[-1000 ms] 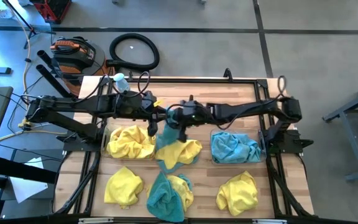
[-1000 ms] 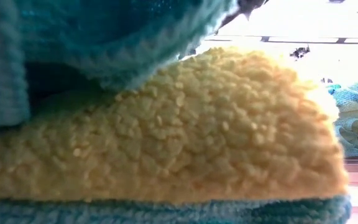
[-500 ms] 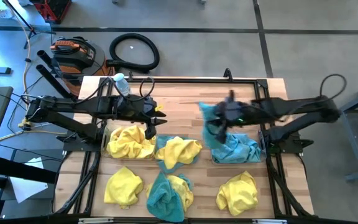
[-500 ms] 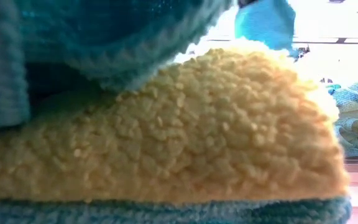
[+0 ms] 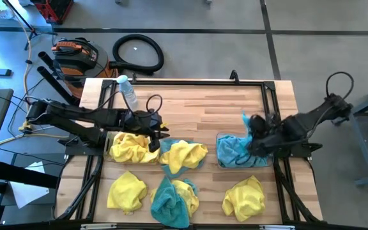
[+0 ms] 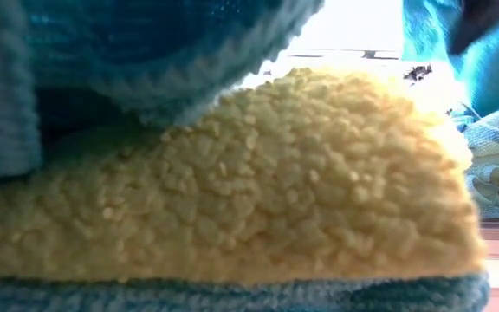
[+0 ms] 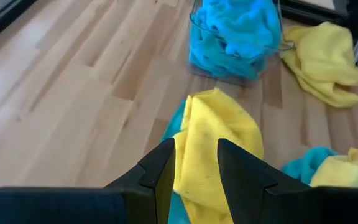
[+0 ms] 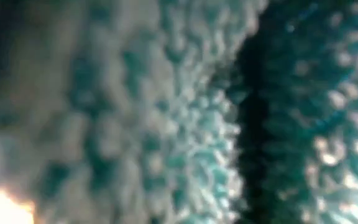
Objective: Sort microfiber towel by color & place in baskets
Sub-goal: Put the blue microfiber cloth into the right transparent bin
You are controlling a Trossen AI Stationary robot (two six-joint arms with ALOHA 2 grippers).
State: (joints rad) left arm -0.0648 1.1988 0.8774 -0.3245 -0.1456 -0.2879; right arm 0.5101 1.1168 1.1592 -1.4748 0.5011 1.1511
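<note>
The right gripper is now seen over the right basket, clamped on a teal towel that hangs above the teal heap already in that basket. One second earlier this gripper was at the table's middle beside the left gripper; half a second earlier it was midway, with the teal towel trailing from it. The right wrist view is filled with blurred teal pile.

The left gripper has been drawn back slightly and is poised by the far left edge of the yellow towel at table centre, between it and the yellow heap in the left basket. In the left wrist view its fingers stand partly apart with the yellow towel seen between them; nothing is gripped.

Loose towels are noted along the near edge: a yellow one, a teal-and-yellow pile, another yellow one. These are unchanged from the earlier frames. A water bottle stands at the far left.
</note>
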